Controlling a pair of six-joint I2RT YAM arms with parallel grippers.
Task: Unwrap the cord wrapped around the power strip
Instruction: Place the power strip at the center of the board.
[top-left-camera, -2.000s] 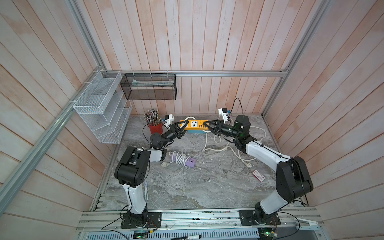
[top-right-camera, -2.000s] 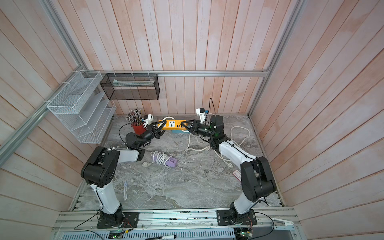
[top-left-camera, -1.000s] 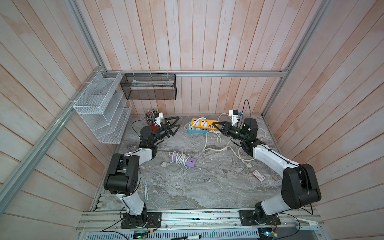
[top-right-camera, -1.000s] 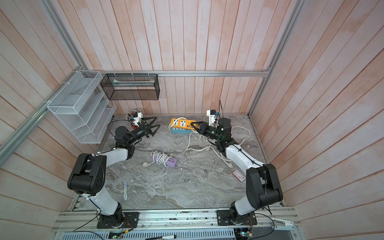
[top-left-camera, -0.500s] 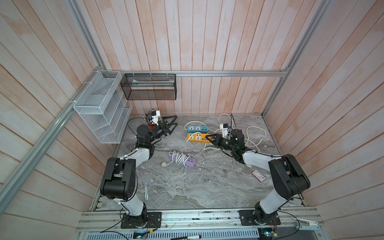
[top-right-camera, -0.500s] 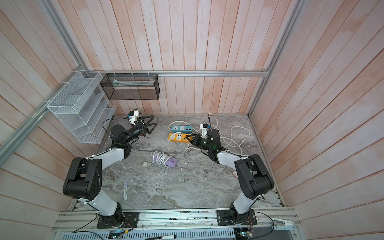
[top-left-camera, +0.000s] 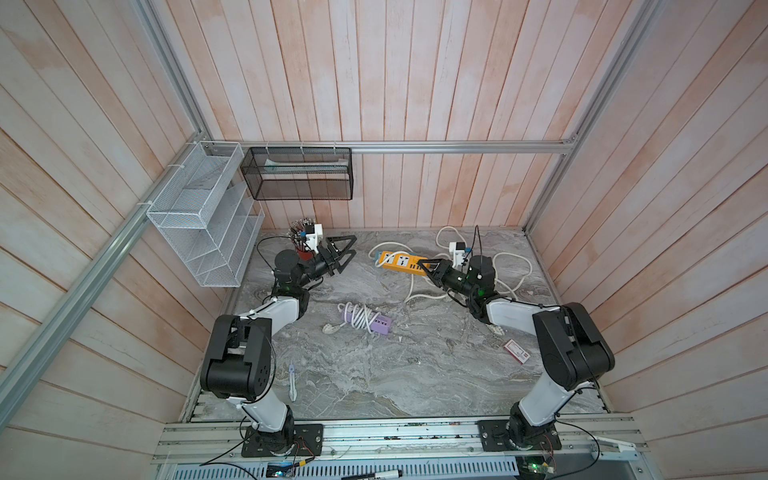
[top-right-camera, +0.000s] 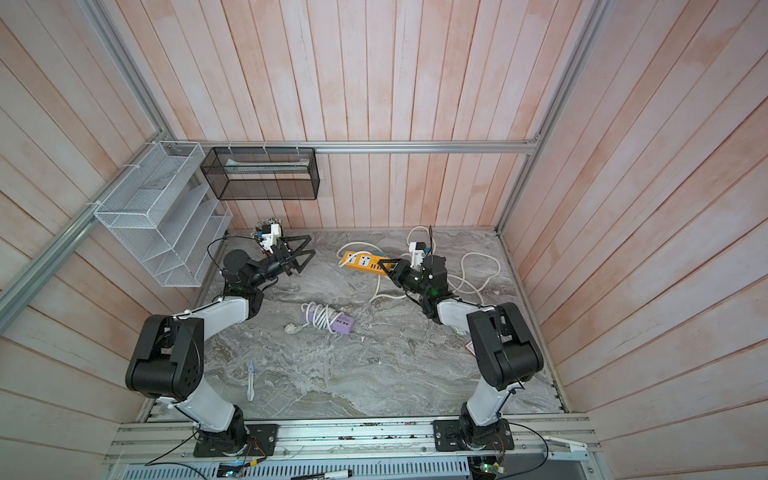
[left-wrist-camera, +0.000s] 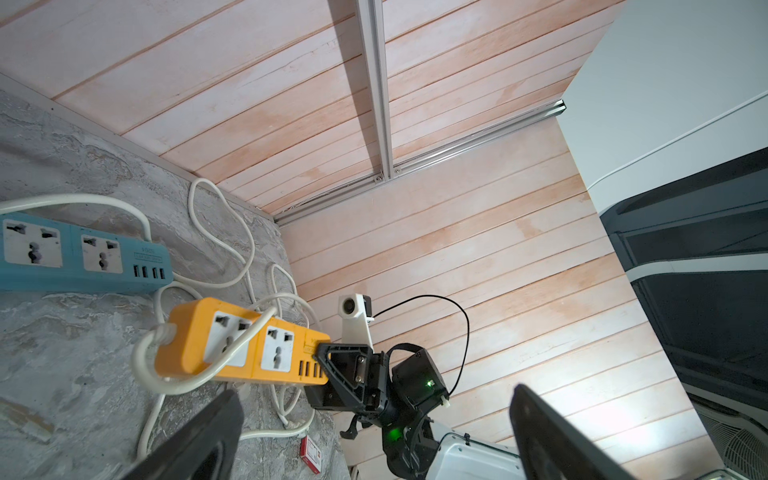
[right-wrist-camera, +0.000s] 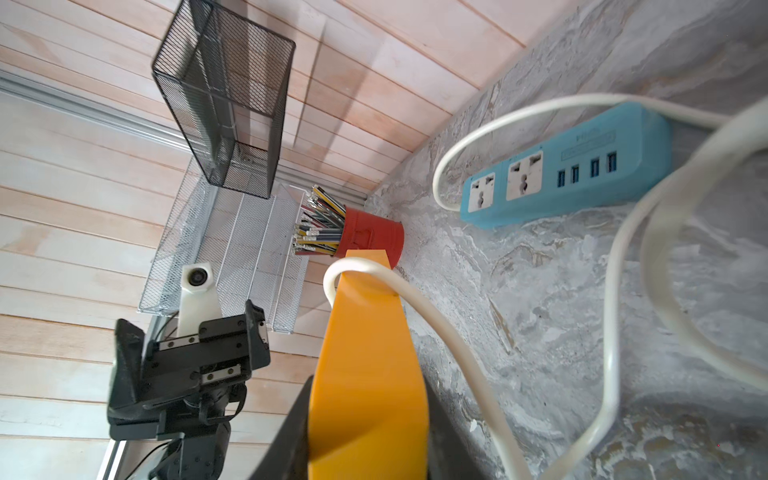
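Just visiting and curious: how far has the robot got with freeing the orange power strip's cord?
Done: much white cord lies loose on the table. In hand: the right pincer grips the orange power strip by its USB end. Remaining: one loop crosses its sockets; the left pincer hangs open, empty, apart.

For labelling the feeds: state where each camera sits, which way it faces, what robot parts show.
Top views: high over the front, looking down on the table; both arms, left gripper, right gripper show.
Left wrist: on the left arm, facing the orange power strip and right gripper; own open fingers frame it.
Right wrist: on the right arm, looking along the clamped orange power strip toward the left gripper.
Shared: both wrist views show the blue power strip.
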